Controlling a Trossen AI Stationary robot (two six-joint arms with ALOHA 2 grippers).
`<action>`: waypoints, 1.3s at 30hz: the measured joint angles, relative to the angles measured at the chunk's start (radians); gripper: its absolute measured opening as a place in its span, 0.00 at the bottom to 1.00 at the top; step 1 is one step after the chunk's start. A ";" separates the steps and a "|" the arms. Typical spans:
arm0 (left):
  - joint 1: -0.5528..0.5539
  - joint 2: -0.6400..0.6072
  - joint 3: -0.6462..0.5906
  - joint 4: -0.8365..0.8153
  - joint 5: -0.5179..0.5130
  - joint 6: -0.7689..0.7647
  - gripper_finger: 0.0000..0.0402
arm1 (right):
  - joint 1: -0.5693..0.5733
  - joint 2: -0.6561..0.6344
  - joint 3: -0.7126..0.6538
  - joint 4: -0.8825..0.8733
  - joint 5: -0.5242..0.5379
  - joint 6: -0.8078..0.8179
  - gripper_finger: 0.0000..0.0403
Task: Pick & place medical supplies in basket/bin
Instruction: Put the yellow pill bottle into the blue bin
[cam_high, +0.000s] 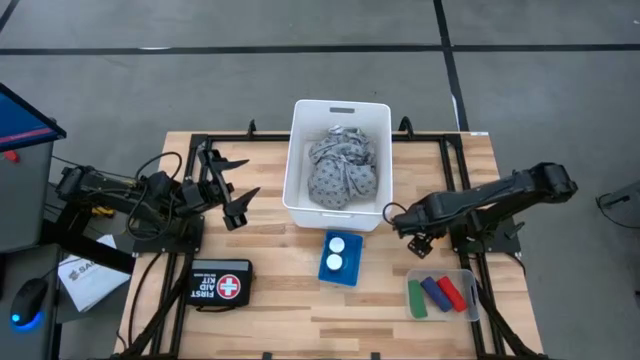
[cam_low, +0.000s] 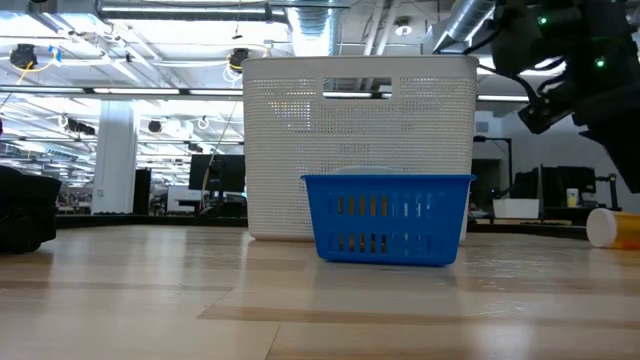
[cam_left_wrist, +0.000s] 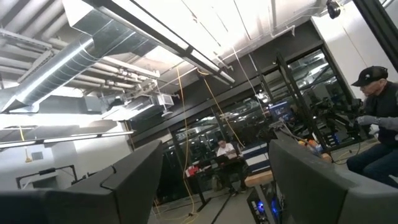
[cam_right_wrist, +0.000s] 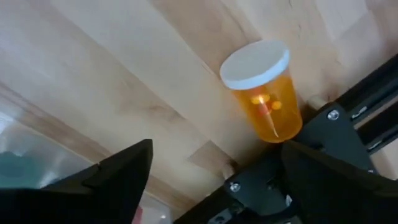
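A white bin (cam_high: 296, 170) at the table's far middle holds a grey patterned cloth (cam_high: 343, 172). In front of it a small blue basket (cam_high: 340, 272) holds two white-capped bottles (cam_high: 335, 252). An orange pill bottle (cam_right_wrist: 264, 93) with a white cap lies on its side on the wood by a black frame rail, also seen at the right of the low view (cam_low: 615, 228). My right gripper (cam_right_wrist: 217, 186) points down above the table right of the bin (cam_high: 398, 216), open, with the bottle just beyond its fingers and untouched. My left gripper (cam_high: 235, 188) is raised at the left, open and empty.
A clear tray (cam_high: 470, 300) at the near right holds green, blue and red sticks (cam_high: 438, 293). A black first aid kit (cam_high: 220, 285) lies at the near left. Black frame rails (cam_right_wrist: 348, 130) run along the table. A seated person (cam_left_wrist: 379, 118) shows in the room beyond.
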 joint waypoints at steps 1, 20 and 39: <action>0.000 0.000 0.000 0.000 0.000 0.000 0.71 | 0.004 0.014 0.000 0.000 0.000 -0.015 0.88; 0.000 0.000 0.000 -0.002 -0.001 0.000 0.71 | -0.082 0.276 -0.002 -0.036 0.054 -0.187 0.89; 0.000 0.002 0.000 -0.006 0.046 -0.004 0.71 | -0.087 0.317 -0.003 0.018 0.082 -0.389 0.89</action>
